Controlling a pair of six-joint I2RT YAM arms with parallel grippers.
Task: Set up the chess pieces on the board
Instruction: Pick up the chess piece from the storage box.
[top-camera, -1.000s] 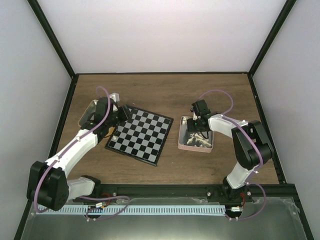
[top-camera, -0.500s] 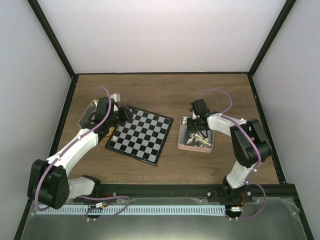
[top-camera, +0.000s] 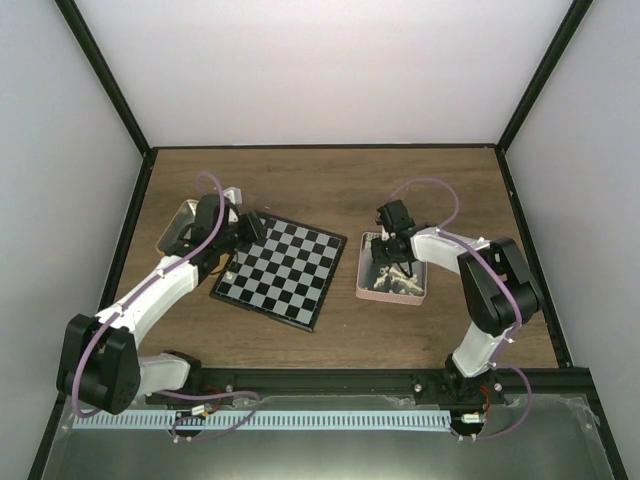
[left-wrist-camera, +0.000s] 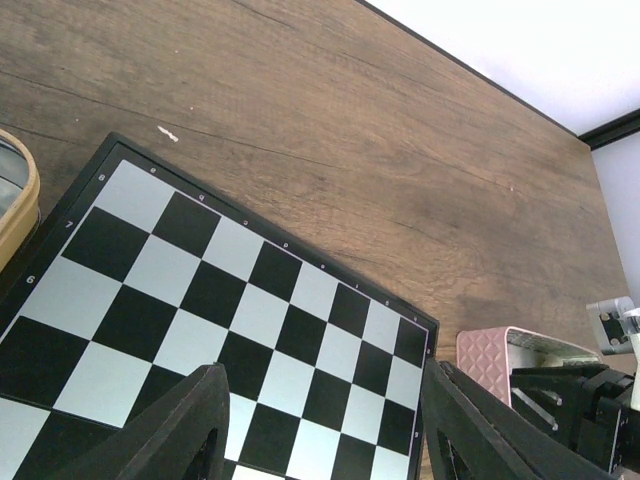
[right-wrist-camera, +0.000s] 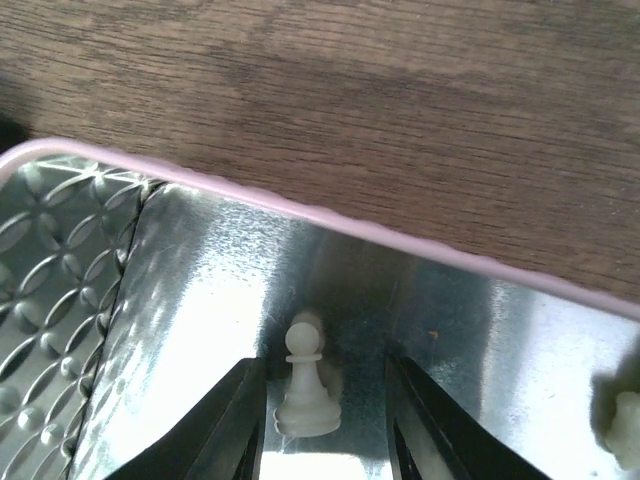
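A cream-white pawn (right-wrist-camera: 306, 385) lies on its side on the shiny floor of the pink-rimmed tin (right-wrist-camera: 330, 215). My right gripper (right-wrist-camera: 325, 410) is lowered into that tin, open, with one finger on each side of the pawn. The left finger is almost against the pawn's base and a gap shows on the right. More white chess pieces (top-camera: 392, 283) lie heaped in the tin's near part. The board (top-camera: 283, 268) lies skewed at mid-table with no piece showing on it. My left gripper (left-wrist-camera: 325, 420) hovers open over the board's (left-wrist-camera: 200, 290) left corner, holding nothing.
A second tin (top-camera: 172, 232) sits left of the board, under the left arm; its tan rim (left-wrist-camera: 15, 195) shows in the left wrist view. The pink tin (top-camera: 365, 285) stands just right of the board. Dark frame posts and pale walls enclose the wooden table.
The right gripper has narrowed its jaws around the pawn and shifted slightly left in the tin. The left arm has barely moved.
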